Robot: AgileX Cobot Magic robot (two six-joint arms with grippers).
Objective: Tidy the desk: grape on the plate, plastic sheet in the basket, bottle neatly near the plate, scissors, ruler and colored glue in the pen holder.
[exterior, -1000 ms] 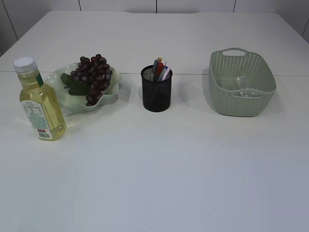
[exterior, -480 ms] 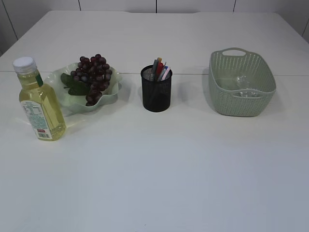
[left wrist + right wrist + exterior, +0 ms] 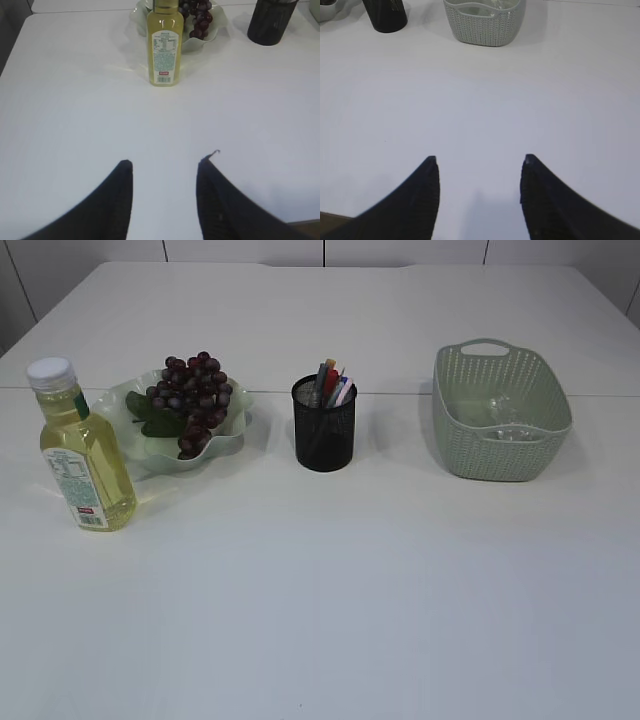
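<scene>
Dark purple grape (image 3: pixel 195 390) lies on the pale green wavy plate (image 3: pixel 233 435). A bottle (image 3: pixel 82 455) of yellow liquid with a white cap stands upright just left of the plate, also in the left wrist view as the bottle (image 3: pixel 165 45). The black mesh pen holder (image 3: pixel 324 430) holds several coloured items; which is scissors, ruler or glue I cannot tell. Clear plastic sheet (image 3: pixel 500 420) lies inside the green basket (image 3: pixel 455 445). My left gripper (image 3: pixel 165 162) and right gripper (image 3: pixel 479 159) are both open and empty, hanging over bare table near its front; neither shows in the exterior view.
The white table (image 3: pixel 330 590) stretches wide in front of the objects. In the right wrist view the basket (image 3: pixel 485 22) and pen holder (image 3: pixel 385 15) stand far ahead. The table's front edge shows at the bottom corners of both wrist views.
</scene>
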